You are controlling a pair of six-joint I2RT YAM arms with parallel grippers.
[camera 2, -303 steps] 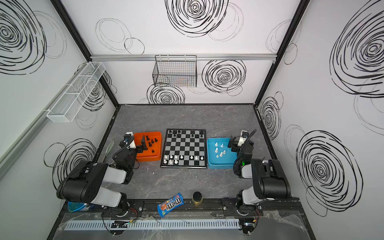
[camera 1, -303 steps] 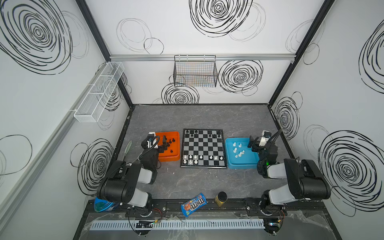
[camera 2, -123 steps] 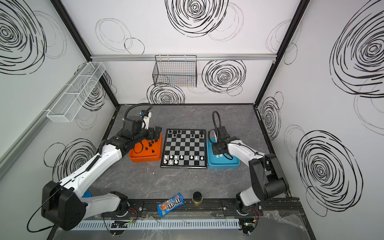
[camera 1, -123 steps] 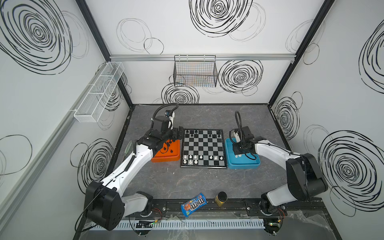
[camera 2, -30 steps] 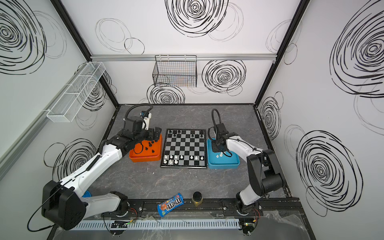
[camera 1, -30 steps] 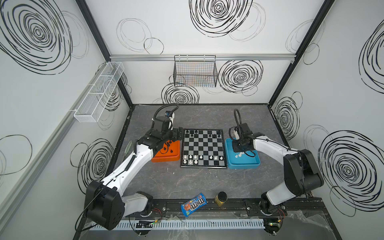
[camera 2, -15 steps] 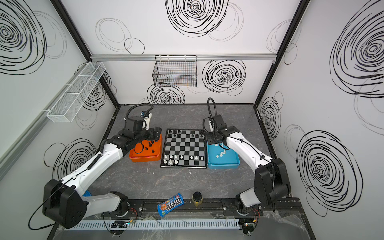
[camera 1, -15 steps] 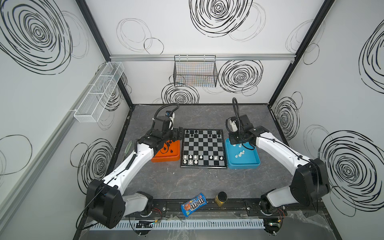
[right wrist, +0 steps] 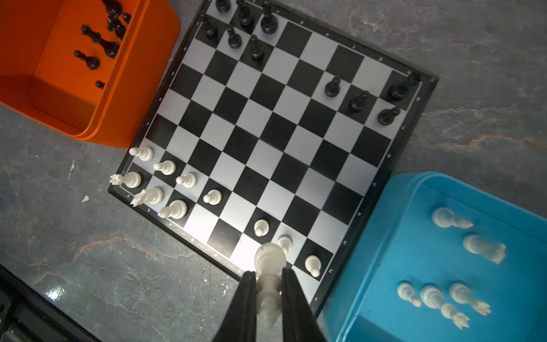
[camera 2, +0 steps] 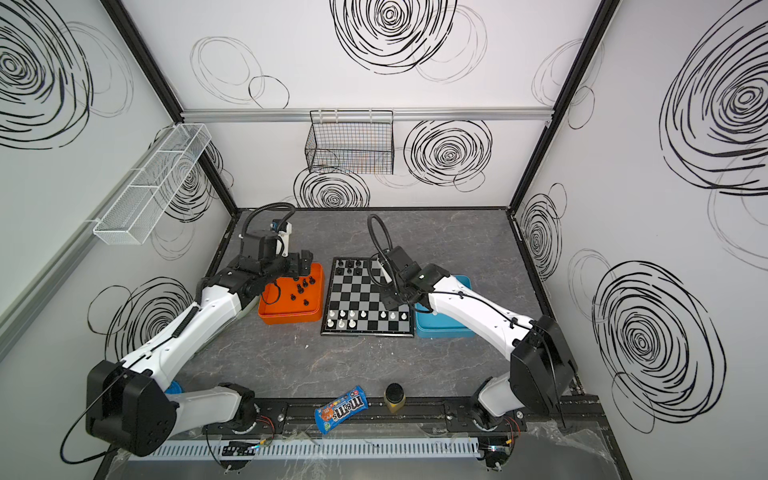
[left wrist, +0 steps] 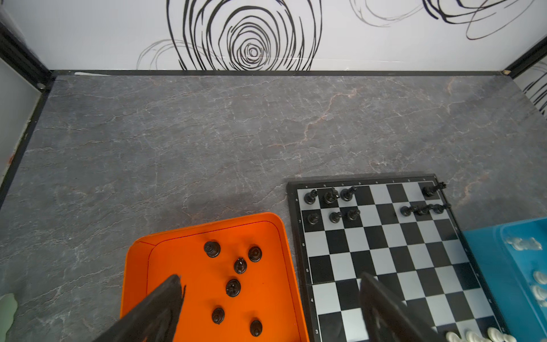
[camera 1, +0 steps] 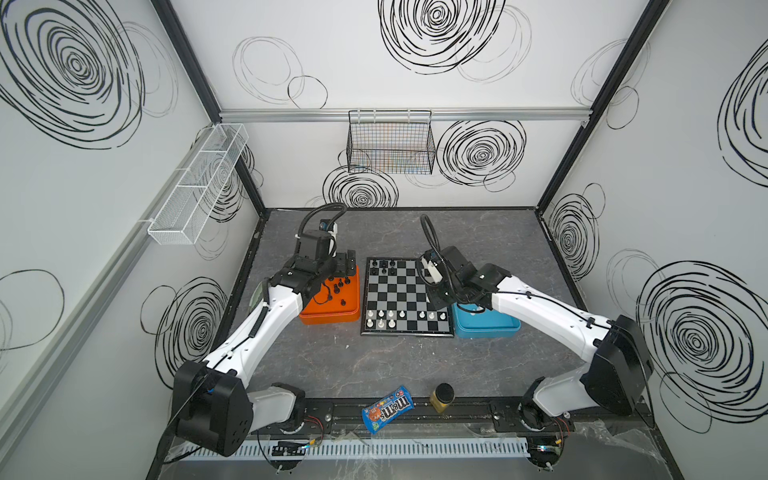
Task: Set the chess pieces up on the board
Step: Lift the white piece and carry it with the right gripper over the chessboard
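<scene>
- Our right claw (right wrist: 268,277) is clenched on a white piece (right wrist: 268,259) and hovers over the right edge of the board (camera 1: 399,291), at mid-frame in both top views.
- White pawns (right wrist: 285,243) stand just beside the likely drop square. We judge that a tilted descent could topple them.
- The grip is on the piece's narrow body, so it may swivel or slip.
- Our left claw (left wrist: 270,277) gapes empty above the orange tray (camera 1: 328,318), where 6 black pieces (left wrist: 240,265) show.
- In the top views the arm hides the held piece and part of the blue tray (camera 1: 486,328).

The white piece (right wrist: 269,260) in the right claw (right wrist: 268,273) — blurred, kind unclear.
</scene>
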